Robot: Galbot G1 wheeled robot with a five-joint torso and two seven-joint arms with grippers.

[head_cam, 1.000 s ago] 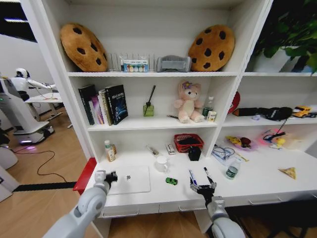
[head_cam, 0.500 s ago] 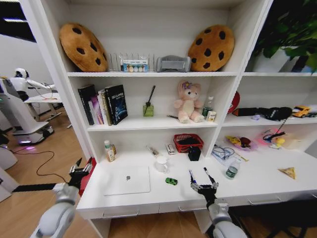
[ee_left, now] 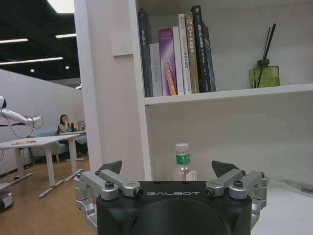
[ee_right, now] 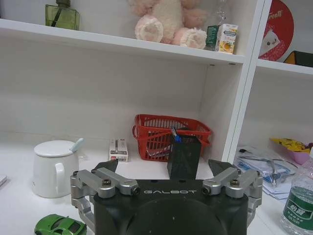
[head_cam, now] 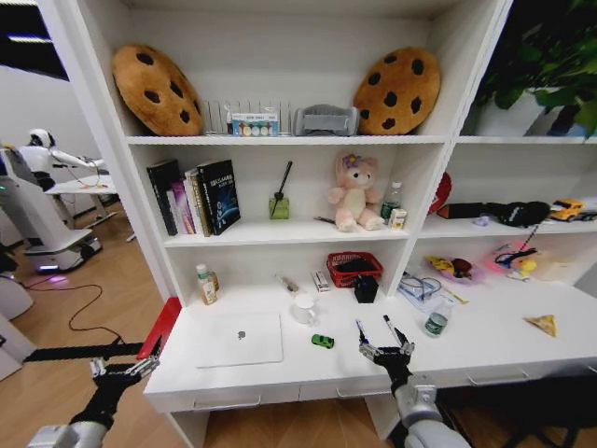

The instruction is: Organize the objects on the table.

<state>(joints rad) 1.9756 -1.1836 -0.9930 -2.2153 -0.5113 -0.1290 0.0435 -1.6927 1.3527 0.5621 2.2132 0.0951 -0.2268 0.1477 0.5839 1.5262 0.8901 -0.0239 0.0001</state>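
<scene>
White and smooth, the long desk point(head_cam: 485, 341) carries the loose things under a tall white shelf unit. A thin silver laptop point(head_cam: 240, 339) lies shut and flat on its left part. Right of it stands a white lidded mug point(head_cam: 304, 308), and nearer the front edge sits a tiny green toy car point(head_cam: 323, 342). A blue pen point(head_cam: 362, 333) and a black pen point(head_cam: 393, 329) lie side by side just beyond the right tool point(head_cam: 387, 352), their near ends partly covered by it. A small green-labelled bottle point(head_cam: 436, 323) stands to the right of the pens; in the right wrist view it is cut off at the frame edge point(ee_right: 299, 203).

Right tool: it hovers at the front edge of the desk, fingers spread apart with nothing between them. In its wrist view the fingertips point(ee_right: 108, 167) stand wide, the toy car point(ee_right: 60, 225) shows low beside them and is partly cut off, and a black pen holder point(ee_right: 184, 155) stands ahead in front of a red wire basket point(ee_right: 171, 135).

Left tool point(head_cam: 123, 370): it hangs off the left end of the desk over the wooden floor, well apart from the laptop, fingers spread and empty. Its wrist view looks past the open fingertips point(ee_left: 110, 167) at a small clear bottle point(ee_left: 183, 166) with a green label, whose lower part is hidden behind the tool body.
</scene>
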